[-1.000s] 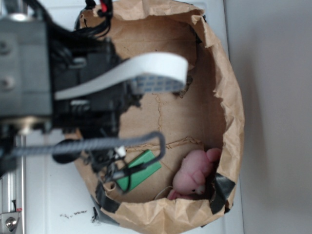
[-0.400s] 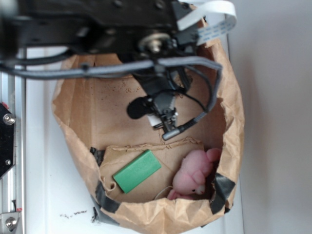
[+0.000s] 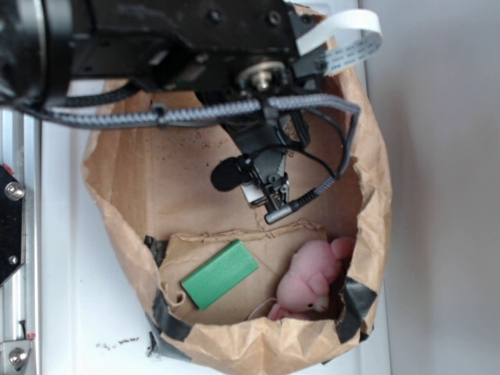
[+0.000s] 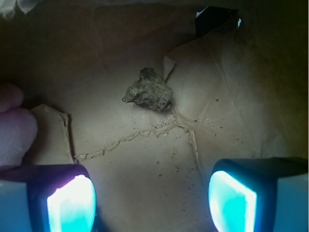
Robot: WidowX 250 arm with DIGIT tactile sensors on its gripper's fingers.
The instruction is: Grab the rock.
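The rock (image 4: 149, 92) is lying on the creased brown-paper floor of a paper bag (image 3: 375, 156), bare paper all around it — nothing is touching it. In the wrist view it is sitting above and between the two fingers (image 4: 67, 198), nearer the top of the picture, with a torn paper seam running just below it and fine grit scattered about.

The gripper (image 4: 149, 198) is standing spread wide, its two glowing pads well apart at the lower corners of the wrist view, and nothing is lying between them. It is hanging over the paper floor, apart from the rock.

In the exterior view the black arm (image 3: 180, 39) is reaching in across the top of the bag, with a grey braided cable (image 3: 234, 109) looping along it and a white ribbon cable (image 3: 351, 35) curling over the bag's rim. The rock itself is not showing in that view; the arm is covering that part of the bag.

Toward the lower part of the bag a green block (image 3: 220, 274) is lying tilted on a loose paper flap, and a pink plush toy (image 3: 312, 283) is lying just beside it to the right, against the bag wall. A sliver of that pink toy is also showing at the left edge of the wrist view — well apart from the rock. The bag is sitting on a white bench (image 3: 70, 297).
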